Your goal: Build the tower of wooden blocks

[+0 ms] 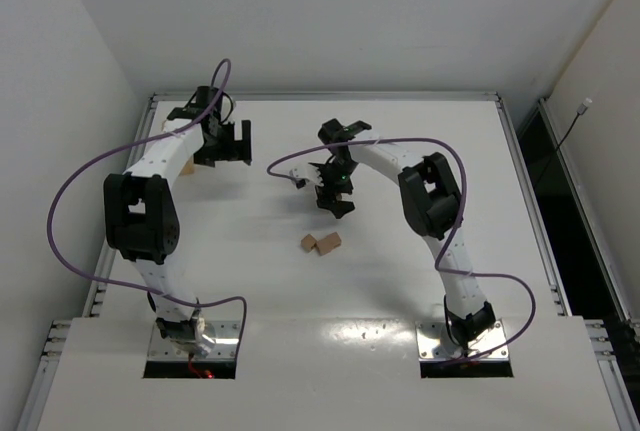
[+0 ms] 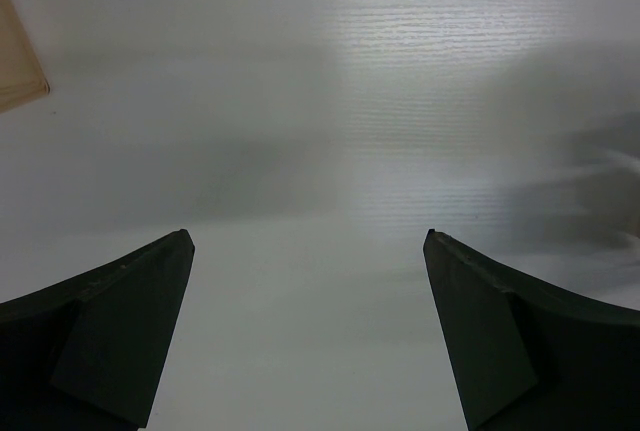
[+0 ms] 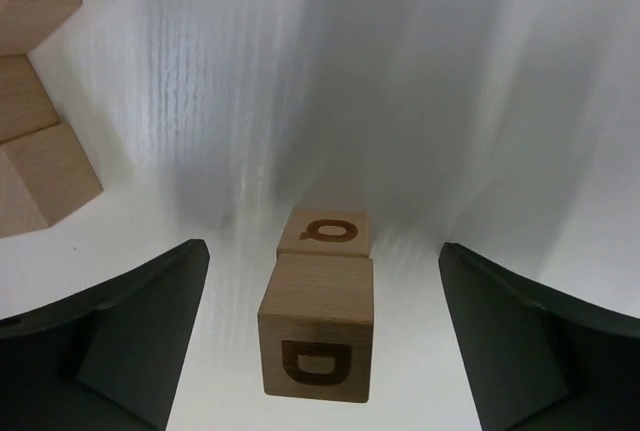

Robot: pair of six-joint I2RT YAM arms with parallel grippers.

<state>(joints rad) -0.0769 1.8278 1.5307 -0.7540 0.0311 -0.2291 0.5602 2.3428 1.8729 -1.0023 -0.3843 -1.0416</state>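
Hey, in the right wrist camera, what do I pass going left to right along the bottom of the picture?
One dark jaw of the right gripper → the wooden block marked D → the other dark jaw. Left out: the blocks at the upper left, which sit clear of the first jaw.

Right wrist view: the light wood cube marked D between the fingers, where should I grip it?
Grip the D-marked light wood cube by its two plain side faces, advancing straight along the right gripper's line. Its open black fingers flank those faces squarely; the Q-marked wood cube crowds the far side.
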